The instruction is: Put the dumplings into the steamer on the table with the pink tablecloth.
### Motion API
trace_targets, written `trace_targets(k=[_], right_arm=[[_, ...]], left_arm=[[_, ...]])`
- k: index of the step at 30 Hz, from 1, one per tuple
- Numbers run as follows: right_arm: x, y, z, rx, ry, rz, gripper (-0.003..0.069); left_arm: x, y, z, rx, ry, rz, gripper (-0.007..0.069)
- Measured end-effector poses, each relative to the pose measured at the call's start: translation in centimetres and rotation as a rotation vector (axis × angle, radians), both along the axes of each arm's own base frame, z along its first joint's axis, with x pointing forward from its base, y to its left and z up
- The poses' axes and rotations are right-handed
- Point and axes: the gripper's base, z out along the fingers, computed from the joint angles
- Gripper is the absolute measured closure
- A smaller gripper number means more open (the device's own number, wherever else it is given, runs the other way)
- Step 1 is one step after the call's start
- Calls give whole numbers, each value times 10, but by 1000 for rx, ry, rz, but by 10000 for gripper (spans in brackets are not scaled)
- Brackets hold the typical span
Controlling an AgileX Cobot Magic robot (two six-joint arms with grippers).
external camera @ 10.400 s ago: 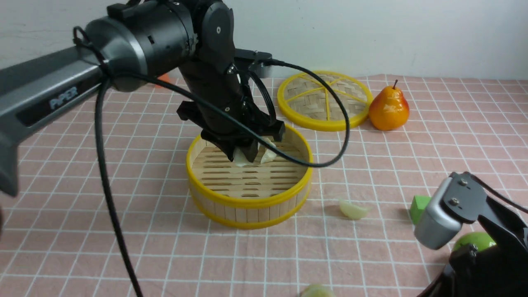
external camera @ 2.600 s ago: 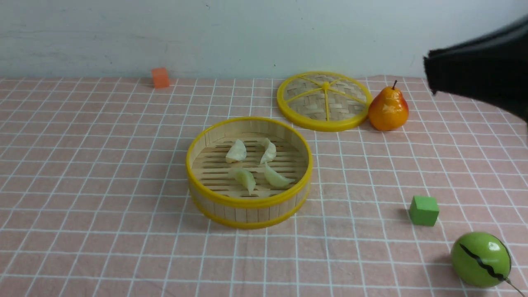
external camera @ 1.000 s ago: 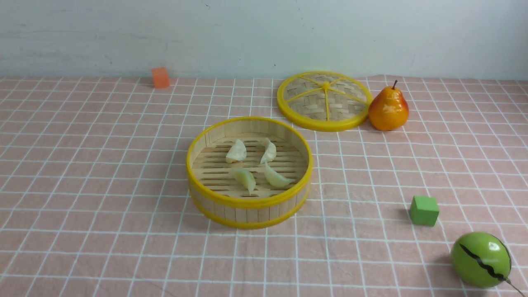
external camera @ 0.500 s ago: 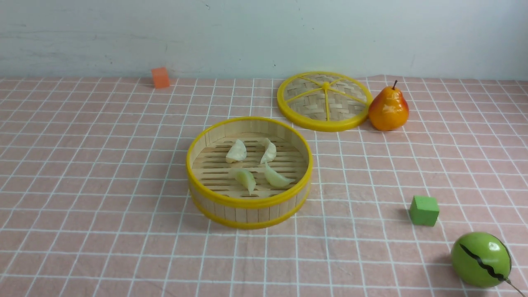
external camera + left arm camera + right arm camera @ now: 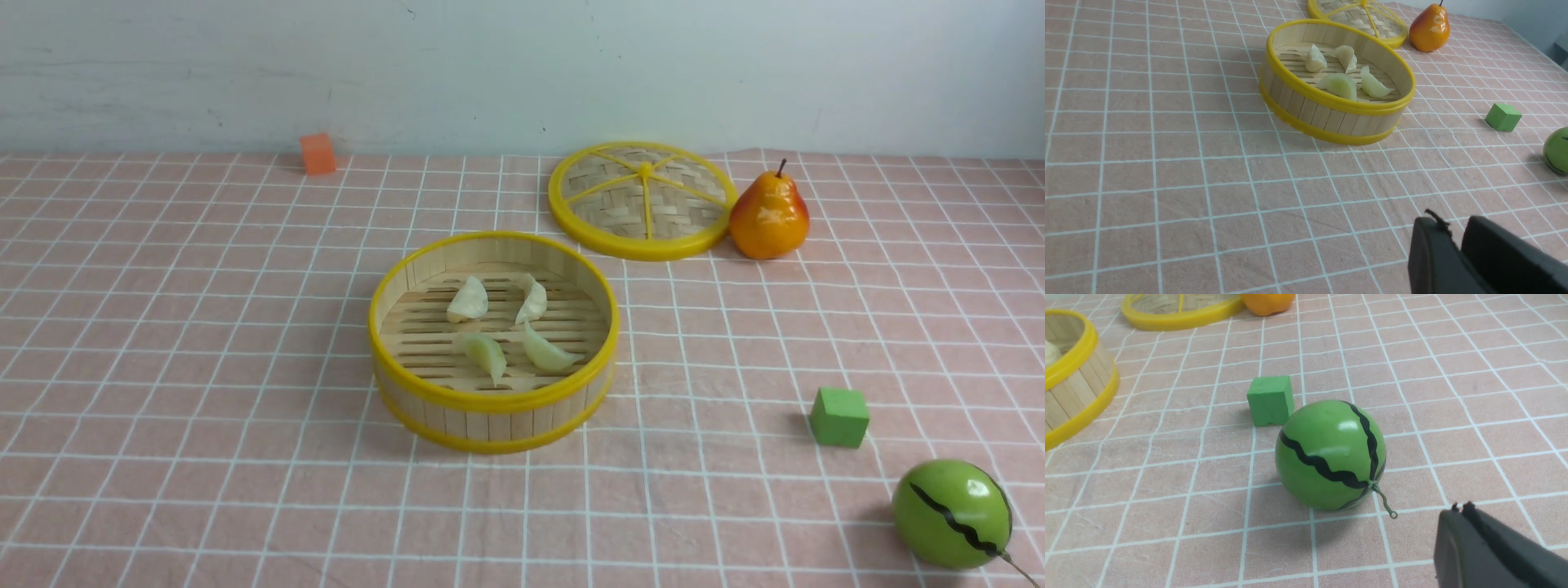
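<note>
We find all four dumplings [image 5: 500, 327] inside the steamer [image 5: 493, 402], frame centre, on the pink tablecloth [image 5: 163, 343] covering the table [image 5: 735, 531]. Open cloth fills the left half; a pale wall borders the top. Left gripper [image 5: 1457, 239]: a narrow gap, empty. Right gripper [image 5: 1462, 506]: pressed together, empty, just beside a watermelon [image 5: 1331, 455].

My front camera shows neither arm. On the left wrist camera the melon [image 5: 1557, 150] is cut by the frame edge; on the right wrist camera the steamer [image 5: 1073, 371] and pear [image 5: 1267, 302] are too.
</note>
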Motion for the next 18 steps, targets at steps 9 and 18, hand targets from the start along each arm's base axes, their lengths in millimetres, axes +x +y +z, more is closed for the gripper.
trace_targets(k=[9, 18], right_arm=[[0, 0, 0, 0, 0, 0, 661], [0, 0, 0, 0, 1, 0, 655]], left_arm=[[1, 0, 0, 7, -9, 0, 513], [24, -4, -19, -24, -168, 107, 638]])
